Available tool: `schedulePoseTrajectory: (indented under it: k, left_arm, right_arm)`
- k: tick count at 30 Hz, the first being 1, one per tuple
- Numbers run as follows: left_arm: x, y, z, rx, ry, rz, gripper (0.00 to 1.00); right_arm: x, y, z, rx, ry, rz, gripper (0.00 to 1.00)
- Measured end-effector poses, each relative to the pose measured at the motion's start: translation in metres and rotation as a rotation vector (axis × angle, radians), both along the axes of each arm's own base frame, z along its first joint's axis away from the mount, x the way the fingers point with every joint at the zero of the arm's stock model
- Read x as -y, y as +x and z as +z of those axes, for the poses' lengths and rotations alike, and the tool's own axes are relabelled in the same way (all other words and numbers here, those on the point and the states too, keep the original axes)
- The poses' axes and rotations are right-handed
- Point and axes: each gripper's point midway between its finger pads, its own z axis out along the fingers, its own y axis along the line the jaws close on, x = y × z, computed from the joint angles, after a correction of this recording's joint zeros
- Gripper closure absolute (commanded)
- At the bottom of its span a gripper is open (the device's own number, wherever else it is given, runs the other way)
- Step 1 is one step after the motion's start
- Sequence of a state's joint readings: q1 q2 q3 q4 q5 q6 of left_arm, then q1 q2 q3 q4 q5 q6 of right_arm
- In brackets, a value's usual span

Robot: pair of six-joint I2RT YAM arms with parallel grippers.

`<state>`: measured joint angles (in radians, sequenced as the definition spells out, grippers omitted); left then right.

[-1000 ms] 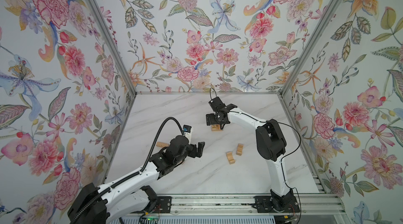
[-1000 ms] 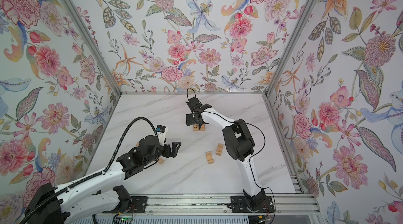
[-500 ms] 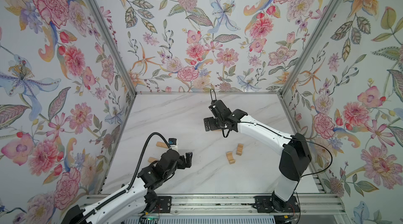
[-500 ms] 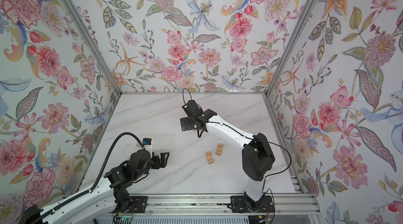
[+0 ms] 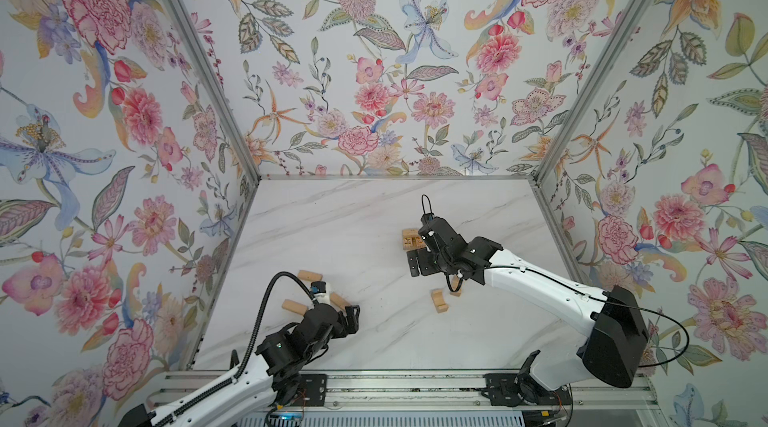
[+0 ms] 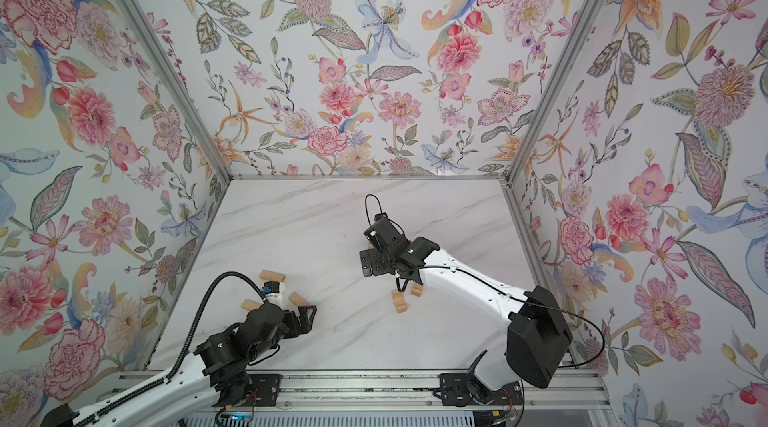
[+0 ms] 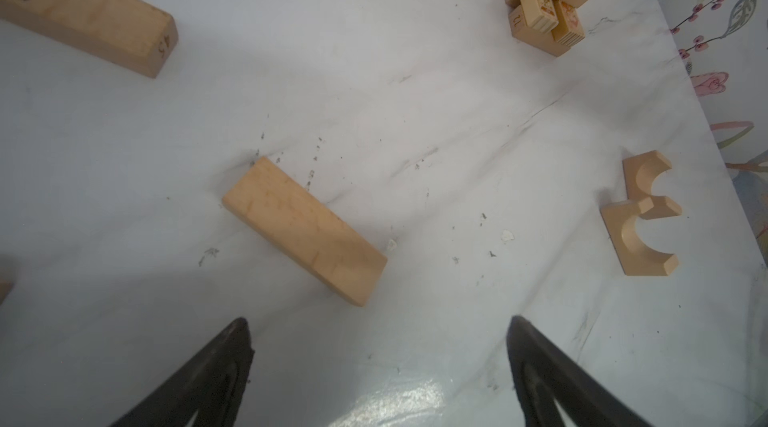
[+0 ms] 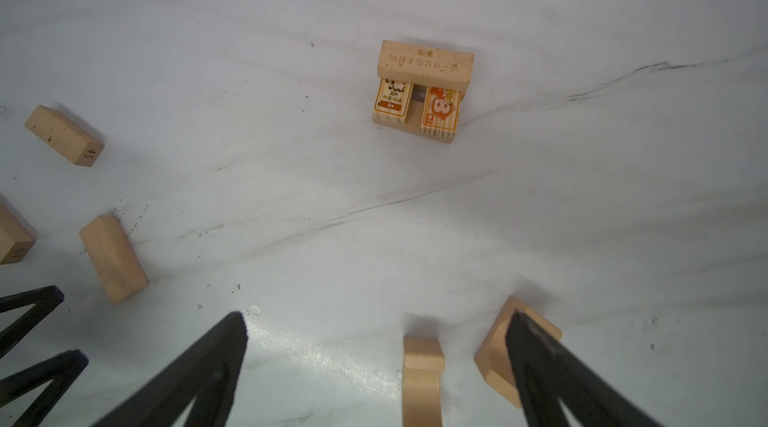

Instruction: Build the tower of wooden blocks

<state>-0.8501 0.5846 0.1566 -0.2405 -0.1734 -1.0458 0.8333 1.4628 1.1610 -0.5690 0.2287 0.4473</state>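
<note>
The left gripper (image 7: 380, 321) hangs spread and empty; just ahead lies a plain bar (image 7: 305, 231) — smooth pale wood, square-edged — its long axis slanting across the gap, so a wrist turn looks needed. The right gripper (image 8: 376, 314), likewise spread and empty, is farther from it, near two notched arches (image 8: 422, 362); the tower (image 8: 419, 92), crossed printed layers, stands beyond.

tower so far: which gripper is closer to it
Right. The right gripper is open, close beside the tower; the left gripper, open too, is much farther off, by the loose plain blocks.
</note>
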Motion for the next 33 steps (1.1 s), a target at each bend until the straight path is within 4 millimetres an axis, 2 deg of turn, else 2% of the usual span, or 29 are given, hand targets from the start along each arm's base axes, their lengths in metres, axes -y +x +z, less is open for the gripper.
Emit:
schedulePoseTrajectory:
  k: [7,13,18,24,28,33]
  left_arm:
    - [-0.005,0.003,-0.015,-0.028,0.071,0.027,0.01]
    - [0.003,0.012,-0.015,-0.040,0.095,0.028,0.01]
    - [0.016,0.022,-0.012,-0.042,0.106,0.015,0.01]
    - [0.038,0.035,-0.004,-0.035,0.080,-0.016,0.01]
    - [0.052,0.040,-0.006,-0.050,0.072,-0.042,0.01]
    - [0.068,0.045,-0.013,-0.074,0.062,-0.075,0.01]
  right_arm:
    - [0.019,0.000,-0.005,0.009,0.019,-0.032,0.01]
    - [0.034,0.004,-0.017,-0.010,0.033,-0.064,0.01]
    - [0.043,0.007,-0.026,-0.030,0.044,-0.082,0.01]
    - [0.047,0.013,-0.027,-0.032,0.068,-0.089,0.01]
    - [0.051,0.013,-0.028,-0.032,0.080,-0.091,0.01]
    - [0.068,0.015,-0.025,-0.024,0.098,-0.126,0.01]
